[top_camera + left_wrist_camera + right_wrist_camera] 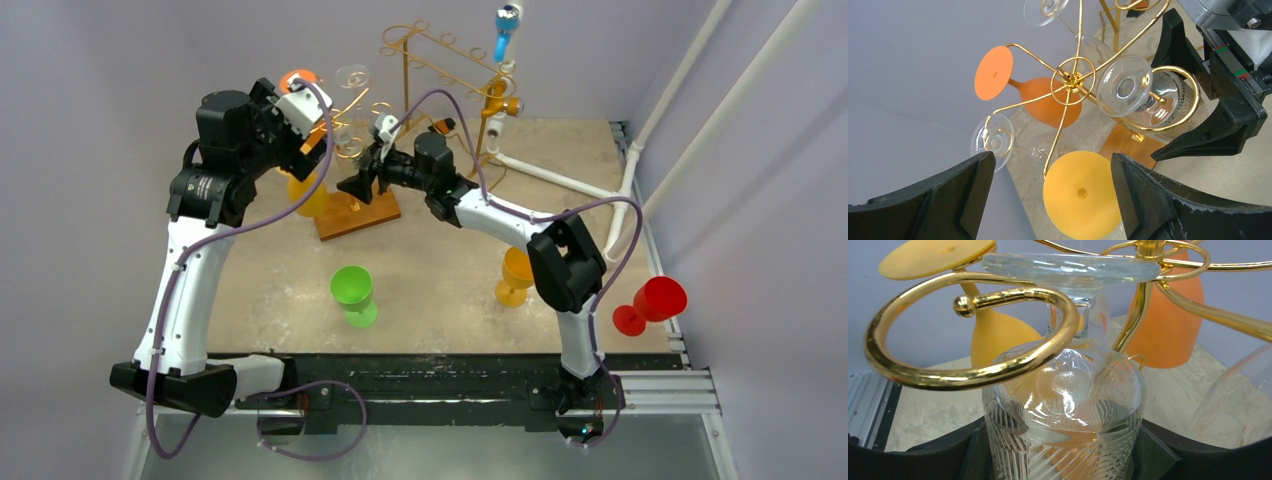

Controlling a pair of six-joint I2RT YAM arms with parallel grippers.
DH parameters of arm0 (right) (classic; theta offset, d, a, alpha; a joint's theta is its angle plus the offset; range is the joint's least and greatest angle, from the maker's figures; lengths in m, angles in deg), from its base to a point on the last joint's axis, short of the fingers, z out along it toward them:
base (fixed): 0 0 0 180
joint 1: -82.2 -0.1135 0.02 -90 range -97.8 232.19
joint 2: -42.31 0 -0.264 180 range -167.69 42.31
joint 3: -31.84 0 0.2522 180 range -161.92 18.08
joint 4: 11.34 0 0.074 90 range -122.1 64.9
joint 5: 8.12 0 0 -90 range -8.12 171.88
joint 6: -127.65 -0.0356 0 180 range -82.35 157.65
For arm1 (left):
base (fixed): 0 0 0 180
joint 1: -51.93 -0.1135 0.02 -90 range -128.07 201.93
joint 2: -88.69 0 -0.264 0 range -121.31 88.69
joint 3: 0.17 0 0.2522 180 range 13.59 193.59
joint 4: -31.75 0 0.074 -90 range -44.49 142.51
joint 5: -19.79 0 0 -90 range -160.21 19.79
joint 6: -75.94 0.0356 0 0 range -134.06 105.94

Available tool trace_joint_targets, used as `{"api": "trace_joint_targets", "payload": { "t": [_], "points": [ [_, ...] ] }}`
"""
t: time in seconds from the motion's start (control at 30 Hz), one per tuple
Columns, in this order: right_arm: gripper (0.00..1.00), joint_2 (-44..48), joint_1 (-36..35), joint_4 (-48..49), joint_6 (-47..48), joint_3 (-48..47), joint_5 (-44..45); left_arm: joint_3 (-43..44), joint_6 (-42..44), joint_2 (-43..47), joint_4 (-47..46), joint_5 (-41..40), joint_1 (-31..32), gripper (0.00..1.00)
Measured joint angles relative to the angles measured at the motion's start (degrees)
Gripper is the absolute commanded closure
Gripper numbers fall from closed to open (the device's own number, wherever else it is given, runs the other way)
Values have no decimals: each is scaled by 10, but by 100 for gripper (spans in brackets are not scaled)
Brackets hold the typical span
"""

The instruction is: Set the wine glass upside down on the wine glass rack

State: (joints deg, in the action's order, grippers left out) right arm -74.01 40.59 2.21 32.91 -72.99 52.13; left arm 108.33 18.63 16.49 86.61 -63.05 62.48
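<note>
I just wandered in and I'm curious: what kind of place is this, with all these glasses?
Probably a robot test cell, not a bar: plain grey walls box in a small table, and a gold rack serves as the practice piece.

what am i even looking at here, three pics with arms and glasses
Two robot arms are bolted to a table edge. One picture looks down from above; the other two come from cameras on each wrist. The right tool is closed on a clear wine glass, upside down, its foot resting over a gold rack loop. The left tool is open and empty, near the yellow glass hanging there. On the table stand a green glass, an orange-yellow one and a red one.
</note>
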Motion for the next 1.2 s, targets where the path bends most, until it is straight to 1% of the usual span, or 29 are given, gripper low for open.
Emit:
{"api": "trace_joint_targets", "payload": {
  "t": [0.3, 0.5, 1.2],
  "points": [
    [69, 0, -5, 11, 14, 7, 0, 0, 1, 0, 2, -2, 0, 8],
    [70, 10, -8, 41, 24, 29, 0, 0, 2, 0, 2, -2, 0, 8],
    [72, 13, -10, 48, 58, 32, 0, 0, 2, 1, 2, -2, 0, 8]
  ]
}}
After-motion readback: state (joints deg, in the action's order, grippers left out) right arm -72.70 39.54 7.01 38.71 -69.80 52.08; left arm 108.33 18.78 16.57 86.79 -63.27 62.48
